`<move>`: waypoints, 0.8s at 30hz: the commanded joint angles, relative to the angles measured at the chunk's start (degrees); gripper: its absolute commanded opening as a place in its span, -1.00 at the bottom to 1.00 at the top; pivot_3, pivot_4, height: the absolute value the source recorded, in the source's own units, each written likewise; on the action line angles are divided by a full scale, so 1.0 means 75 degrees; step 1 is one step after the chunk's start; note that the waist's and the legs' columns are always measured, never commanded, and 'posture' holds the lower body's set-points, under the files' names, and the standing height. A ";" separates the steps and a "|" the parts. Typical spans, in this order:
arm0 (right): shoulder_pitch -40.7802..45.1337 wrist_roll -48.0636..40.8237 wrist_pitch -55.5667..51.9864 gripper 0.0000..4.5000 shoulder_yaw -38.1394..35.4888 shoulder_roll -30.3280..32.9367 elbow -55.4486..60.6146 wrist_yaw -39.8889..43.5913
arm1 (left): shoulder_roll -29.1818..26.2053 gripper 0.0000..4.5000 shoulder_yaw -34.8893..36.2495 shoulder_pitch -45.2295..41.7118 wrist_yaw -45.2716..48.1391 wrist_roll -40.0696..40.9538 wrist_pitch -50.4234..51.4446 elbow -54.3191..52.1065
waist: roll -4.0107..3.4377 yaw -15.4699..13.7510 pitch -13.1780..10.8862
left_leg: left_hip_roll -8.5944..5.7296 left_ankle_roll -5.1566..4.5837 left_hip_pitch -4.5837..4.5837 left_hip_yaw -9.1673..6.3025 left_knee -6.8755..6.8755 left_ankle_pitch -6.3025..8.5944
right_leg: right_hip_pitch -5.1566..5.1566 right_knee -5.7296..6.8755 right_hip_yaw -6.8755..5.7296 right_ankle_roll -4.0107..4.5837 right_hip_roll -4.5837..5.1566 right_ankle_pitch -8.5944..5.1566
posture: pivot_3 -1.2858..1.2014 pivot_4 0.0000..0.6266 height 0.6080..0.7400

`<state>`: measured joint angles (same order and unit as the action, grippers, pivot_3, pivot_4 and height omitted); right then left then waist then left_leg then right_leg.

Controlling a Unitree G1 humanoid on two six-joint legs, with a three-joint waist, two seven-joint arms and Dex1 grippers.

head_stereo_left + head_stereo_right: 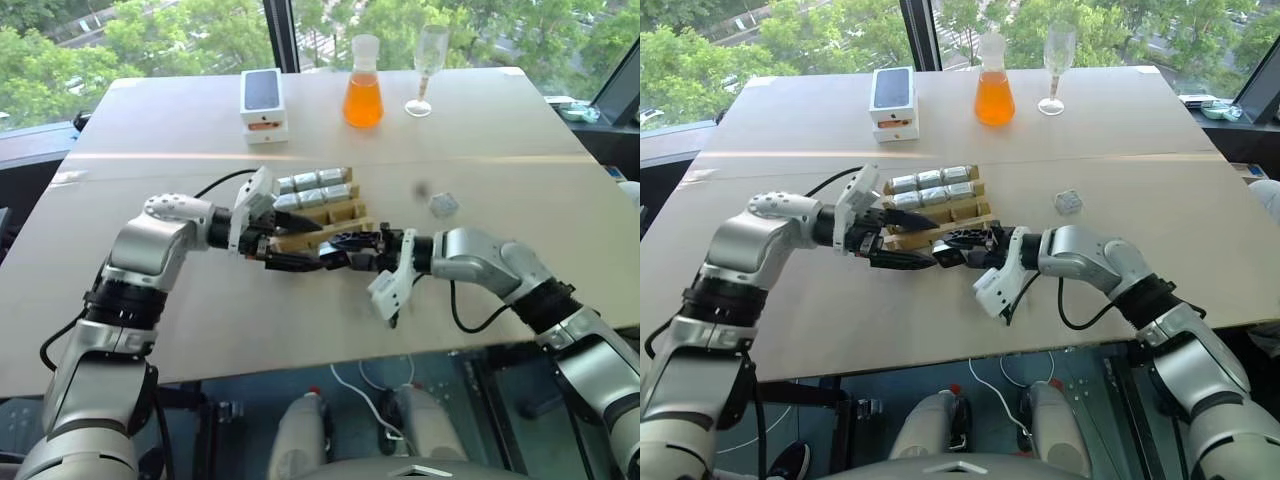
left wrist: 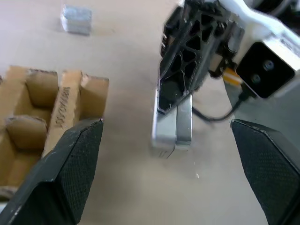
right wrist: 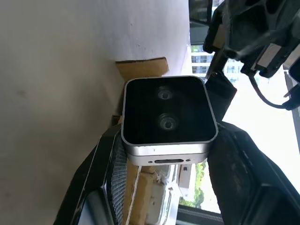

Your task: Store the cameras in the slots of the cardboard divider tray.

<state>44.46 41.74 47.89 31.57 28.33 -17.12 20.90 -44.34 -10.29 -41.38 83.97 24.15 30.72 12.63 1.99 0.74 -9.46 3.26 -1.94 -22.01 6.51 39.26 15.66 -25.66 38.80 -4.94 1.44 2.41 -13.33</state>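
Setting: beyond the windows we see green treetops; our work lies on a pale table (image 1: 200,320), with a white phone box (image 1: 264,104), an orange flask (image 1: 363,84) and a stemmed glass (image 1: 429,66) at its far edge.
Tray: the cardboard divider tray (image 1: 330,218) sits mid-table, right behind our two grippers; its far rows already hold silver cameras (image 1: 318,180), while the near slots look empty in the left wrist view.
Right gripper (image 1: 958,243): clamped tight on a camera (image 3: 166,117), a silver body with a dark glass face and two lenses, pinched by its sides so we judge it can be passed over or lowered into a slot.
Left gripper (image 1: 290,240): fingers (image 2: 65,173) spread wide and holding nothing, straddling the space where the held camera hangs, which we read as lining up for a handover.
Loose camera: one more camera (image 1: 444,204) rests on the table, well apart to the right of the tray.
Hard to tell: from the head views the two grippers overlap the tray's near edge, so we cannot count the free slots or the stored cameras exactly.
Cut off: the tray runs off the frame in the left wrist view.
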 commanded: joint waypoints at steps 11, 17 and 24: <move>0.0335 0.0368 0.0150 -0.16 0.0032 -0.0412 -0.0452 -0.0428 | 0.0086 1.00 -0.0542 -0.0813 0.0762 -0.0901 -0.0520 0.0516 | 0.0000 0.0014 0.0000 | 0.0004 0.0000 0.0006 0.0006 0.0000 0.0000 | -0.0001 0.0005 0.0013 0.0007 0.0002 0.0004 | 0.03 -0.52 1.00; 0.0283 0.0365 0.0244 -0.16 0.0042 -0.0406 -0.0638 -0.0466 | 0.0256 0.47 -0.0474 -0.0947 0.0769 -0.1041 -0.0699 0.0811 | 0.0000 0.0011 0.0000 | 0.0004 -0.0001 0.0005 0.0009 0.0001 0.0000 | -0.0001 0.0004 0.0018 0.0022 -0.0016 0.0013 | 0.03 -0.52 1.00; 0.0237 0.0290 0.0214 -0.16 -0.0015 -0.0347 -0.0676 -0.0422 | 0.0270 -0.68 -0.0519 -0.0774 0.0882 -0.1100 -0.0743 0.0703 | 0.0000 0.0013 0.0000 | 0.0005 -0.0001 0.0006 0.0009 0.0000 0.0000 | -0.0001 0.0004 0.0018 0.0022 -0.0017 0.0013 | 0.03 -0.52 1.00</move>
<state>45.91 44.06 49.36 31.99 24.90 -22.99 18.00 -42.09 -14.75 -46.98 90.02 15.89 25.06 18.78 1.99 0.83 -9.46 3.30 -1.94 -21.95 6.58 39.26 15.66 -25.66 38.84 -4.80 1.60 2.29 -13.23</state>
